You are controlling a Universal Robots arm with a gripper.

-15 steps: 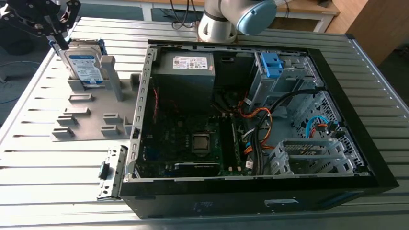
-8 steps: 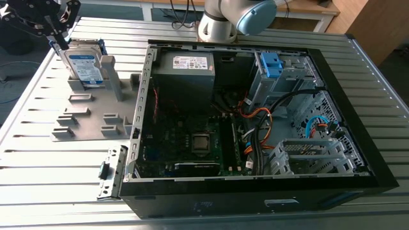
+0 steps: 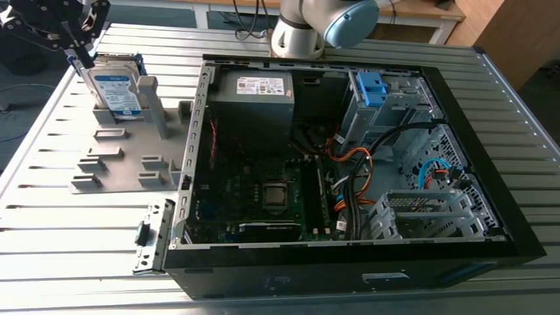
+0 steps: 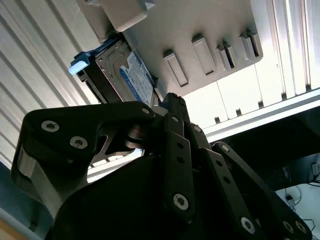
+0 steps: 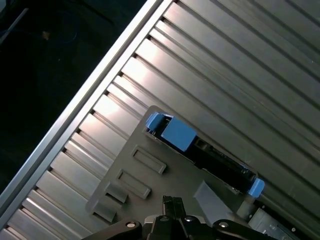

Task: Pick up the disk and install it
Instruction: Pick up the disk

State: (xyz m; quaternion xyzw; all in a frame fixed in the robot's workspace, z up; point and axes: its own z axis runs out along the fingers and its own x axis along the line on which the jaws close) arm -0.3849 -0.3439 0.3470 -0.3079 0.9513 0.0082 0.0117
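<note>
Your arm (image 3: 302, 33) shows at the top centre of the exterior view as a pale grey, rounded joint housing with a light-blue end cap (image 3: 355, 18); the frame's upper edge cuts off the rest. Your gripper (image 3: 75, 46) sits in the upper left corner of the exterior view. It is a black linkage assembly, partly cropped by the frame, and it points downward. In both wrist views you look along the gripper (image 4: 167, 112) (image 5: 172, 210) from behind. Its black link bars, dotted with silver screw heads, narrow toward the tip.
</note>
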